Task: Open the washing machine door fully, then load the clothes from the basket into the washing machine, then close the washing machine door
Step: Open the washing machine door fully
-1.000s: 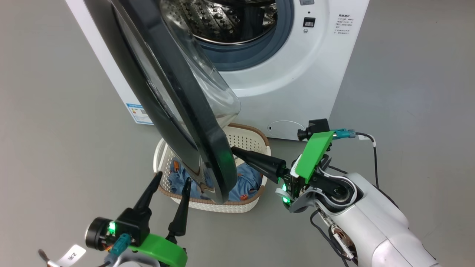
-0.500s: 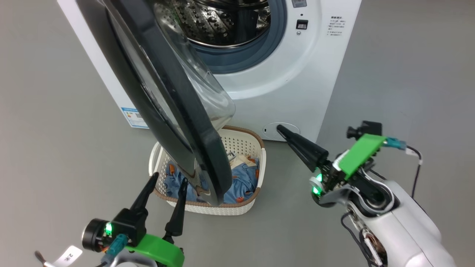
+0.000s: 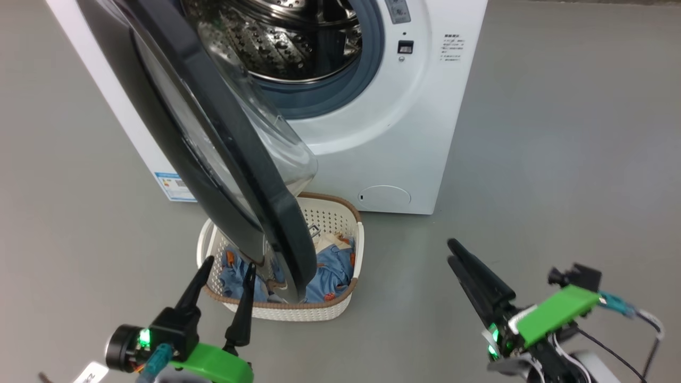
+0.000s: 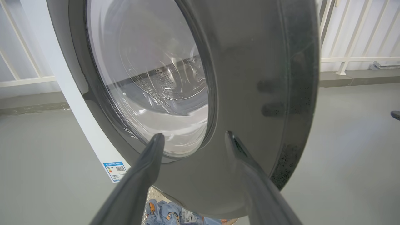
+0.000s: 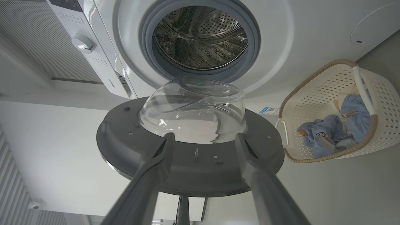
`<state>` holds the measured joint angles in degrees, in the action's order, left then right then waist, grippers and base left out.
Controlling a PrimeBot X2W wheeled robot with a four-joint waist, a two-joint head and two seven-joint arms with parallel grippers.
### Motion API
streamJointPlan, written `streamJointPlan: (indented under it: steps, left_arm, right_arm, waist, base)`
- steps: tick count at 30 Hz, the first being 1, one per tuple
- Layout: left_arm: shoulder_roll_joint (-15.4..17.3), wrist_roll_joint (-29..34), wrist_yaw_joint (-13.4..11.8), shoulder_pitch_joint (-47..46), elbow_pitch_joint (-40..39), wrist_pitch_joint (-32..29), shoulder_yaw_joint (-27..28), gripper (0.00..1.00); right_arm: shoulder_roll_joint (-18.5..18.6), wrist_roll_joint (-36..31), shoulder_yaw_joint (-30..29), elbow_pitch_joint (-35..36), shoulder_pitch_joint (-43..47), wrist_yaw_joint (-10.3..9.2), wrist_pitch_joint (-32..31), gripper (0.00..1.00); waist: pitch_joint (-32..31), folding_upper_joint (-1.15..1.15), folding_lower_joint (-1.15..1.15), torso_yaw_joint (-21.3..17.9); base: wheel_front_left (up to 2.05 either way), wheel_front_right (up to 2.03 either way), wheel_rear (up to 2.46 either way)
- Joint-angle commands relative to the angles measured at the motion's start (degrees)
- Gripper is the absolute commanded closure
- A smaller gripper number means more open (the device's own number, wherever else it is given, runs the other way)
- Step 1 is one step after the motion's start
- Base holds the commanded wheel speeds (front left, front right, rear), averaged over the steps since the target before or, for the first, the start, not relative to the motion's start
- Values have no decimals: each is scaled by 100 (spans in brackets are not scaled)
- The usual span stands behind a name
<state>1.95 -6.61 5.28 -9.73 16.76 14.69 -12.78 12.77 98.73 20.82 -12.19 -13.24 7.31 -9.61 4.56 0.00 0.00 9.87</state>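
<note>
Two grippers are hovering with fingers apart, the left gripper (image 3: 229, 261) at seven o'clock, the right gripper (image 3: 452, 251) at four, because the half-open door (image 3: 290, 239) is overhanging the basket (image 3: 332, 221) of clothes (image 3: 332, 268).

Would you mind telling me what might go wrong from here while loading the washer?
The washing machine door hangs only partly open, right above the basket; reaching for the clothes may knock its rim. The open left claw sits close to the door's outer face and may bump it toward shut.
</note>
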Motion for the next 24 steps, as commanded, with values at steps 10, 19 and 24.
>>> streamJointPlan:
  steps: [10,19,24]
  left_arm:
    - [137,-9,-2,99,-169,31,524,0]
    - [162,-21,2,203,-211,31,796,0]
    - [164,-9,8,216,-248,31,872,0]
  right_arm:
    - [320,-1681,-89,218,836,18,1710,0]
    - [434,-4814,-1589,-228,1034,18,2455,0]
    - [-49,-6513,-2492,332,1139,18,2458,0]
  waist:
    - [-184,0,0,-305]
    - [-326,0,0,-507]
    - [-335,0,0,-525]
  base:
    - [0,0,0]
    - [0,0,0]
    - [0,0,0]
